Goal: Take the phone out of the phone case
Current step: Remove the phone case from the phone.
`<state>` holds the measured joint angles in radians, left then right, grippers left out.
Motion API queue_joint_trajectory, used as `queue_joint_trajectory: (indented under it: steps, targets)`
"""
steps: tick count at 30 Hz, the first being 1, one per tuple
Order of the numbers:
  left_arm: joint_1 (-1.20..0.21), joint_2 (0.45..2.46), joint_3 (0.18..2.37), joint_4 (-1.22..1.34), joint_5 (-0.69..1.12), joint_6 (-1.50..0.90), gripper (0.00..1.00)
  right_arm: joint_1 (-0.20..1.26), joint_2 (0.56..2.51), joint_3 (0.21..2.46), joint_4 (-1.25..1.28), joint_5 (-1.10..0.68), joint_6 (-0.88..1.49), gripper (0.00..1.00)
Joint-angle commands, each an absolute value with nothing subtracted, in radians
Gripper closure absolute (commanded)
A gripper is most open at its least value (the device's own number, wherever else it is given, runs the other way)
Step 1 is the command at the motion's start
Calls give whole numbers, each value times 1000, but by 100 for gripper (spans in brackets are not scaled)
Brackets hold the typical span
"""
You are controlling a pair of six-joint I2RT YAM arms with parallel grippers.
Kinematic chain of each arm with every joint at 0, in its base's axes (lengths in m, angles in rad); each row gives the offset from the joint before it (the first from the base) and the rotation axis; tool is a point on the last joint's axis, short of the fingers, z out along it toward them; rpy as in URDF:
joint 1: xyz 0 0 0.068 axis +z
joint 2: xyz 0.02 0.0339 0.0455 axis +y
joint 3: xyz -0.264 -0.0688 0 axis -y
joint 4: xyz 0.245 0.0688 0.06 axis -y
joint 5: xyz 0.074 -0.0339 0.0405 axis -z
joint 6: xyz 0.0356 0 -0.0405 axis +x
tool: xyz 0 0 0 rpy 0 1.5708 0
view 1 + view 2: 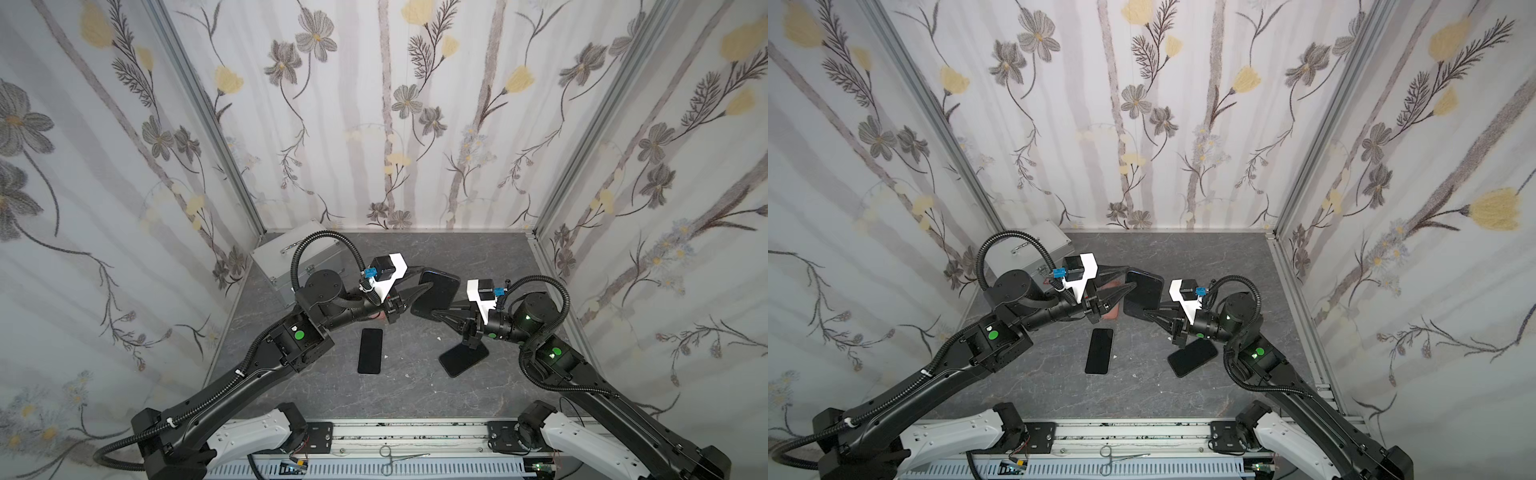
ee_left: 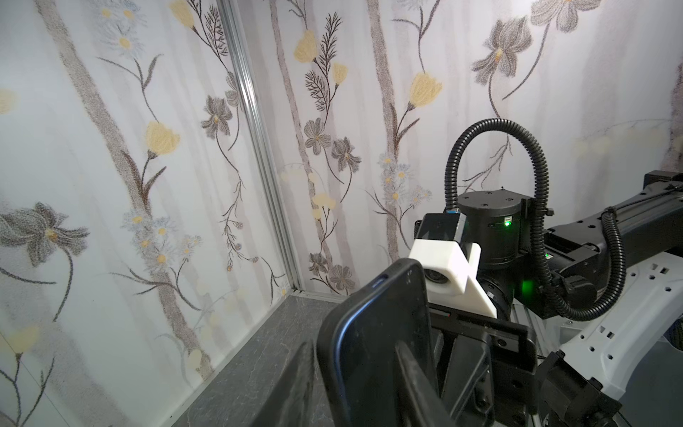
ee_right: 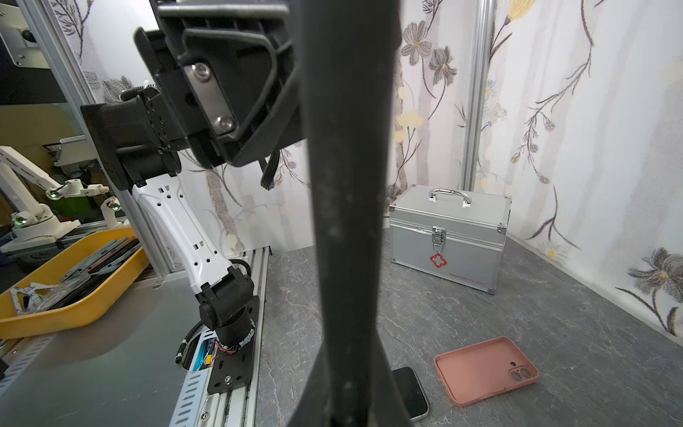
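Phone (image 2: 369, 332) sits in black phone case (image 2: 322, 347), raised on edge in the air over the far-centre table (image 1: 415, 386), between both arms. Left hand (image 1: 422, 279) loosely straddles its face and back at the left edge. Right hand (image 1: 435, 311) has its fingers together at the near lower edge; cannot tell whether they pinch the case lip. Judgement: phone stiff, glass-faced, slick, breakable if dropped; case looks rubbery and should flex at the corners. Best hold: peel a corner lip while gripping the flat faces
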<state>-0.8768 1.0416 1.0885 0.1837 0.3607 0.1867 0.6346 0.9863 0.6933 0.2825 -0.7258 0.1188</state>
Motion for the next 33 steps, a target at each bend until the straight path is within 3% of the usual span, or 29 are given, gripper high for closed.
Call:
queue_joint_trajectory:
  steps: [1,10,33]
  targets:
    - [-876,1042,1088,204,351,202,63,637,985,702,339,-705,110,100]
    - [-882,1007,1082,204,282,233,58,637,957,683,316,-567,118,100]
    - [-892,1028,1089,205,313,235,59,643,988,707,298,-648,107,100]
